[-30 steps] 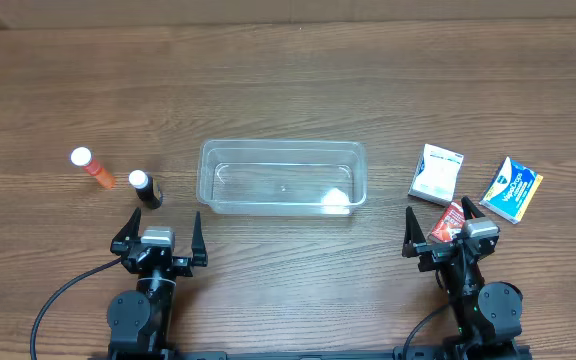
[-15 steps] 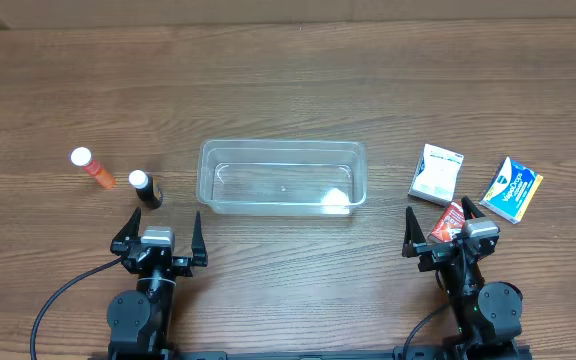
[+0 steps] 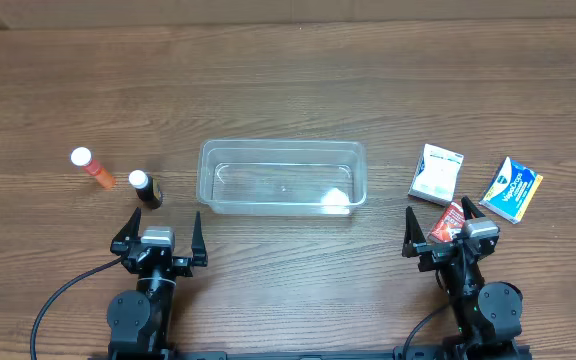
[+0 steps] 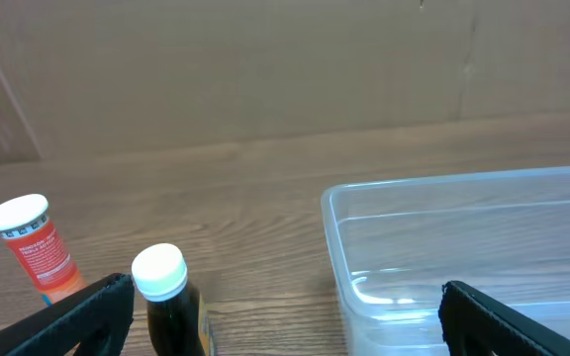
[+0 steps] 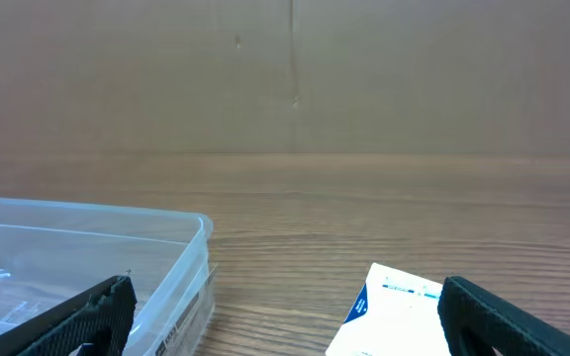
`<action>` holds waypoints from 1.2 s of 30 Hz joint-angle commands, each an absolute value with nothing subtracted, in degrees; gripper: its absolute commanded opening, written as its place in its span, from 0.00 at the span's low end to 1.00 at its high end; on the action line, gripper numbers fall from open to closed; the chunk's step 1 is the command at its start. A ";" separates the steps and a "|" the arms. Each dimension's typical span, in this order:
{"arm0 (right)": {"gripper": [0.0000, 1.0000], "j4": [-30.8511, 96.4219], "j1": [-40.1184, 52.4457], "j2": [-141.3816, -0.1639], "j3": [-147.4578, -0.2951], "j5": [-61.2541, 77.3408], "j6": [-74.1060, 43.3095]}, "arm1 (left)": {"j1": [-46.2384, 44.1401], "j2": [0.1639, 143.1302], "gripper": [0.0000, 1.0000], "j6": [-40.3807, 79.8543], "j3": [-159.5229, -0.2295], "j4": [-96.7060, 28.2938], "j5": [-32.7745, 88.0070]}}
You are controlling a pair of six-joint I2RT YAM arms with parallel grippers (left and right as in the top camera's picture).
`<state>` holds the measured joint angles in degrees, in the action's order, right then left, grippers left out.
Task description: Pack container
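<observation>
Left of the container (image 3: pixel 268 180) on the desk (image 3: pixel 288 80) are an orange tube (image 3: pixel 92 167) and a dark bottle (image 3: pixel 145 188), both white-capped. The left pincer (image 3: pixel 161 228), fingers spread, sits off the container's near-left corner. The clear container lies between and just beyond both pincers. The right pincer (image 3: pixel 440 226), likewise spread, sits off the near-right corner, beside a red packet (image 3: pixel 451 220). A white box (image 3: pixel 436 174) and a blue packet (image 3: pixel 511 188) lie right of the container.

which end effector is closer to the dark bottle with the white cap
Left. The left end effector sits right by the dark bottle; the right end effector is far across, beyond the container.
</observation>
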<state>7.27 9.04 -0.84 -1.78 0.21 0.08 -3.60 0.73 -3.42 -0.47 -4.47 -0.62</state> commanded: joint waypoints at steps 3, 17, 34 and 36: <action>1.00 6.92 9.32 -0.16 -1.48 0.51 0.45 | -2.92 0.30 1.00 -4.51 -0.27 -4.38 0.05; 1.00 8.84 9.30 -0.16 -3.01 1.78 -9.26 | -2.92 0.30 1.00 -4.51 -0.27 -4.43 0.05; 1.00 38.26 9.30 -28.18 -35.31 1.37 -9.28 | -2.92 10.52 1.00 4.97 -20.75 -19.11 1.04; 1.00 42.65 9.30 -34.50 -40.88 2.44 -9.28 | -2.92 16.12 1.00 4.95 -26.55 -23.49 1.06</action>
